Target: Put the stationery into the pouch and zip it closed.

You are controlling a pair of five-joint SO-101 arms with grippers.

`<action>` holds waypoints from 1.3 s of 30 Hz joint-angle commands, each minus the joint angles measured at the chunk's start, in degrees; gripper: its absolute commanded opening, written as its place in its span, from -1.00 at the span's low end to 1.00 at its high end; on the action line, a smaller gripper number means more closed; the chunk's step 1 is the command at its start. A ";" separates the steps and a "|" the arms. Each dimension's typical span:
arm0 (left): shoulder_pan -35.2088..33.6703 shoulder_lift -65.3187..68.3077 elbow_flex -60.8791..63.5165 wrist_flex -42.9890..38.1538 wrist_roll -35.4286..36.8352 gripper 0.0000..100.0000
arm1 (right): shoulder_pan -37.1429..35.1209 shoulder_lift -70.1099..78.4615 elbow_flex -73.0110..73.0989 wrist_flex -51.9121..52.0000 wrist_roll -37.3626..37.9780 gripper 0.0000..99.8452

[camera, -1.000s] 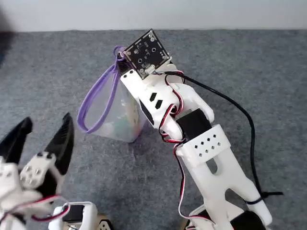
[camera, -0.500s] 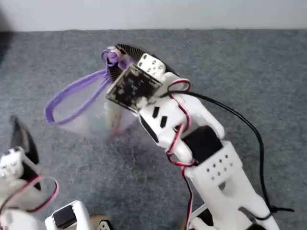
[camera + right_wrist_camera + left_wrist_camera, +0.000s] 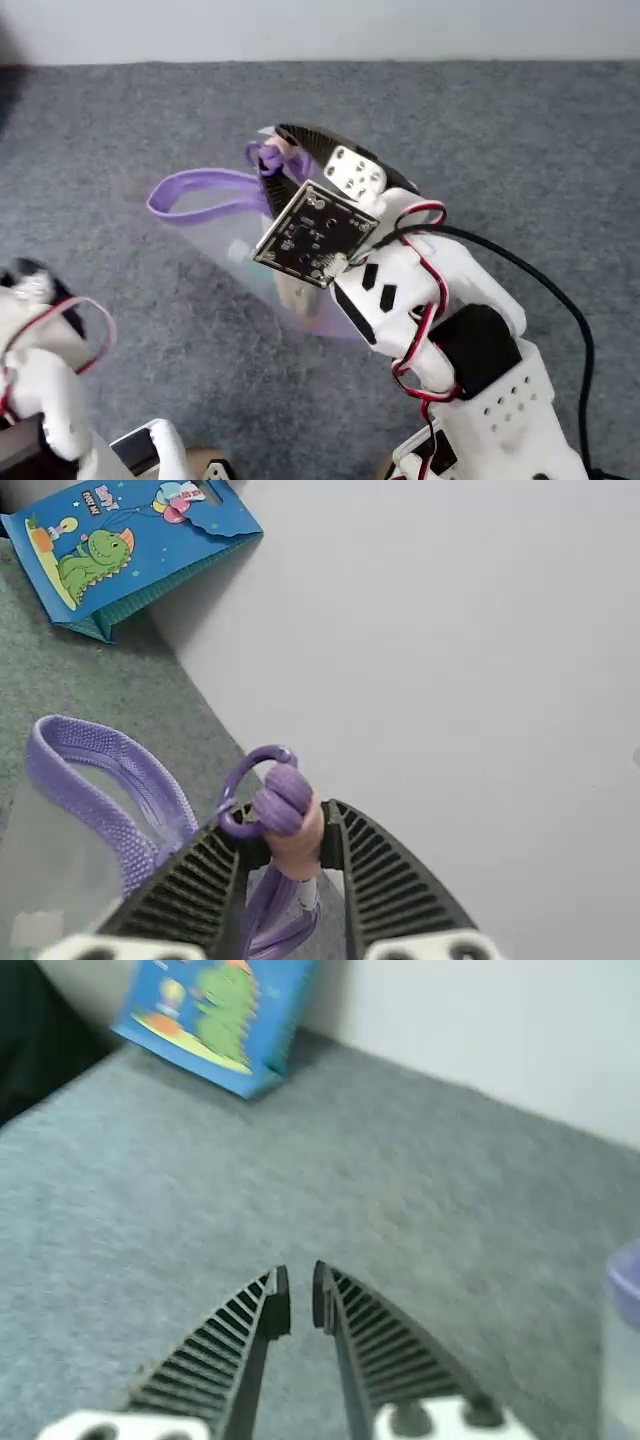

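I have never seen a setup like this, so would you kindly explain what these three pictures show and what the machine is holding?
Two small white robot arms work here, the right arm and the left arm, on a grey carpeted surface. One picture looks down from a fixed camera above. The other two come from a camera on each arm's wrist, looking along its pincer. The right pincer is closed on the purple zipper pull of a clear pouch with purple trim. The left pincer holds nothing and hangs over the carpet. A blue dinosaur-print bag sits by the wall behind. What is inside the pouch is too faint to name.
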 commanded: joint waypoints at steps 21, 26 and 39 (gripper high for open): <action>33.85 3.25 21.67 -33.23 6.42 -0.89 | 0.57 -2.15 0.97 5.93 -2.29 -0.98; 38.24 12.84 20.09 -38.51 6.42 -0.89 | -0.66 -1.80 3.60 5.49 -2.11 -0.98; 36.40 32.00 -5.05 -28.92 4.75 -0.89 | 3.12 5.49 3.69 5.49 -2.55 -0.98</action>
